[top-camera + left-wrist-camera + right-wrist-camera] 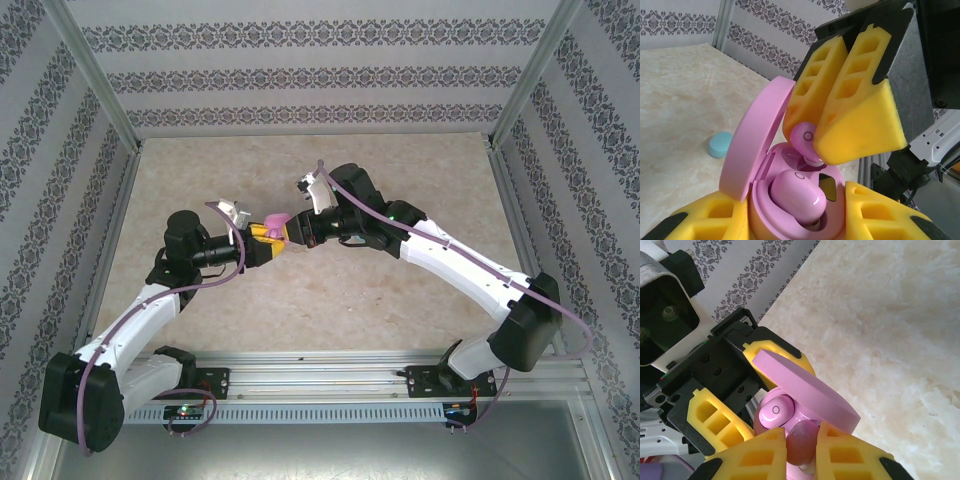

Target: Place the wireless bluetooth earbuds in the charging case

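My left gripper (pixel 795 222) is shut on the pink charging case (pixel 760 200), holding it above the table with its lid (pixel 757 140) swung open. One pink earbud (pixel 797 197) sits in the case's near socket. My right gripper (pixel 802 432) is shut on a second pink earbud (pixel 802 442); its tip hangs just over the case's other socket. The seated earbud (pixel 775 410) and the lid (pixel 805 387) also appear from the right wrist. From above, both grippers meet at the case (pixel 277 219) over the table's middle.
A small light blue rounded thing (pixel 720 145) lies on the marble table (pixel 400 300) to the left of the case; I cannot tell if it is a bud or a case. Patterned walls and metal posts (pixel 100 80) enclose the table.
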Tool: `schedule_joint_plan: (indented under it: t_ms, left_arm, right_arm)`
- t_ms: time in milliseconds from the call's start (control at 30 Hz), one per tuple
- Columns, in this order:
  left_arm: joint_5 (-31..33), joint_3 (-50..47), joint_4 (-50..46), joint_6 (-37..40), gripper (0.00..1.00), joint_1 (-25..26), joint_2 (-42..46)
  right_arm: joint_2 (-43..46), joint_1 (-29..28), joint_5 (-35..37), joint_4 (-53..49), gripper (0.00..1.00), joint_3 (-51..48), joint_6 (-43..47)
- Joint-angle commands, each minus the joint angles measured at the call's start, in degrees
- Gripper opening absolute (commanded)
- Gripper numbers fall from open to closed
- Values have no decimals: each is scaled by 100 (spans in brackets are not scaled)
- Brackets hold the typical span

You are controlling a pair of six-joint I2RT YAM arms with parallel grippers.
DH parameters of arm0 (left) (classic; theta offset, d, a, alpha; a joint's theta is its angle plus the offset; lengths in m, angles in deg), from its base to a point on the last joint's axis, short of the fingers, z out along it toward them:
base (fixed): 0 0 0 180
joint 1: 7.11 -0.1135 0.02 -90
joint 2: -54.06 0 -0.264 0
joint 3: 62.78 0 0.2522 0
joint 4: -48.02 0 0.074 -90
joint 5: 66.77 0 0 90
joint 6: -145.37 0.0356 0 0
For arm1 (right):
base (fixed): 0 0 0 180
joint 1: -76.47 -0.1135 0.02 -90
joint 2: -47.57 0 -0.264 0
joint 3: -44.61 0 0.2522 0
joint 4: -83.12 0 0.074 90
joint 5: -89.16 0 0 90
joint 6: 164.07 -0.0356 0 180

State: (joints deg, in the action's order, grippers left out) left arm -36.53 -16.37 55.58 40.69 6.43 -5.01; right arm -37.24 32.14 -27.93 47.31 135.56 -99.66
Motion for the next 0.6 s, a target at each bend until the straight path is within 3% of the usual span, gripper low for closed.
schedule_joint_plan:
  t_ms: [0, 567]
  left_arm:
    - [-209, 256, 478, -133, 25, 64, -14]
    - [-202, 262, 641, -213, 25, 63, -151]
  right_arm:
    - [-40, 64, -221, -149, 14, 61, 198]
    - [-246, -59, -127, -490, 16, 165, 449]
